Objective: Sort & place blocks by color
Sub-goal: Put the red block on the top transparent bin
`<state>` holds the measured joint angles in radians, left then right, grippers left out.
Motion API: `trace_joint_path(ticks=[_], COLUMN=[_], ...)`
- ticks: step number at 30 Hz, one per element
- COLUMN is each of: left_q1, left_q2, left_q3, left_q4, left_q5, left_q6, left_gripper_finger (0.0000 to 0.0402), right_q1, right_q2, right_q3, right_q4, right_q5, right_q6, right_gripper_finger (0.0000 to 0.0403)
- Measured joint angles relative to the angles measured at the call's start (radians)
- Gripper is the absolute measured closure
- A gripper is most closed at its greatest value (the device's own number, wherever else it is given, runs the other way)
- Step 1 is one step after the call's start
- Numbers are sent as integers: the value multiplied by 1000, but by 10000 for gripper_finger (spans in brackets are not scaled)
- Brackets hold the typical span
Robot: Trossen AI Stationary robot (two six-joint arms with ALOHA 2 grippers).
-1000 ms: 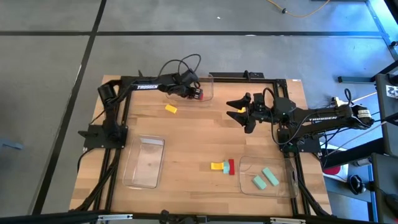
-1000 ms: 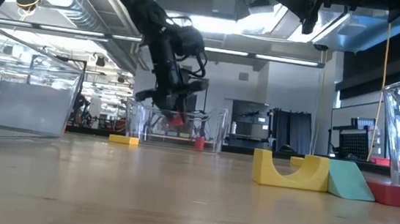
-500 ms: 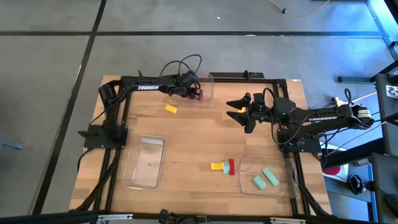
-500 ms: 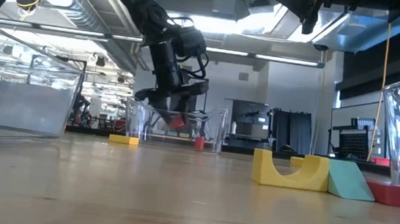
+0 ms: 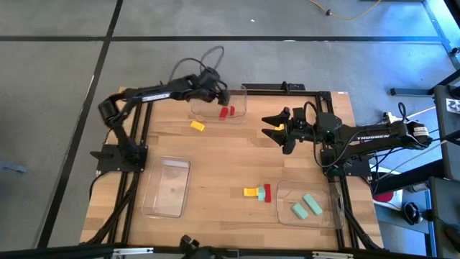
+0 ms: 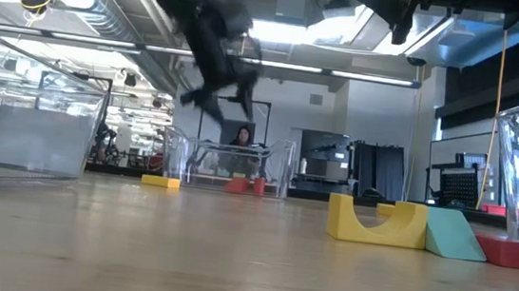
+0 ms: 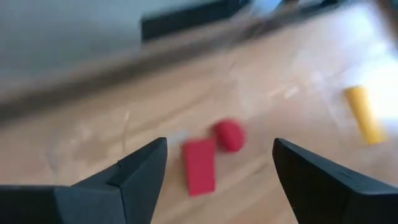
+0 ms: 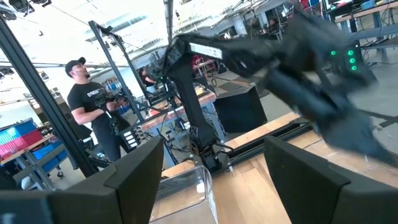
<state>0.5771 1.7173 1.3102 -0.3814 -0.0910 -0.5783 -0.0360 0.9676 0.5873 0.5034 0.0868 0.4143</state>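
Two red blocks (image 5: 227,111) lie in the clear far tray (image 5: 237,92); the left wrist view shows them as a red bar (image 7: 199,167) and a rounder red piece (image 7: 229,135). My left gripper (image 5: 218,96) hangs open above them, touching nothing. A yellow block (image 5: 197,126) lies on the table beside that tray. A yellow arch (image 5: 251,192) and a red block (image 5: 267,193) sit near the front right tray (image 5: 287,188), which holds two teal blocks (image 5: 305,205). My right gripper (image 5: 269,126) waits open over the table's middle right.
An empty clear tray (image 5: 167,185) stands at the near left. In the low view a teal wedge (image 6: 454,234) leans beside the yellow arch (image 6: 376,221). A person (image 8: 93,106) stands beyond the table's far side.
My left gripper has opened and let go of the red block, which now lies in the far tray beside the other red piece. The gripper has risen.
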Motion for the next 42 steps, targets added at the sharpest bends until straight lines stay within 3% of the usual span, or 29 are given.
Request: trace_joint_path(ticks=[5,10,17,21,28,42], left_q1=[-20,-142,-374,-494,-567,-567], left_q2=[-204,-428,-729,-856,-979,-994], left_q3=[0,-56,-404,-622,-819,-832], left_q4=[55,132,500,696,759,814], left_q5=[53,66,-49,-55,-49,-129], left_q6=[136,207,189,196,225,327], left_gripper_finger=[120,120,120,120,120,120], right_q1=[0,0,0,0,0,0], right_q2=[0,0,0,0,0,0], right_q3=[0,0,0,0,0,0], right_q4=[0,0,0,1,1,1], right_q5=[0,0,0,0,0,0], right_q6=[0,4,5,4,2,3], right_gripper_finger=[124,124,124,124,124,124])
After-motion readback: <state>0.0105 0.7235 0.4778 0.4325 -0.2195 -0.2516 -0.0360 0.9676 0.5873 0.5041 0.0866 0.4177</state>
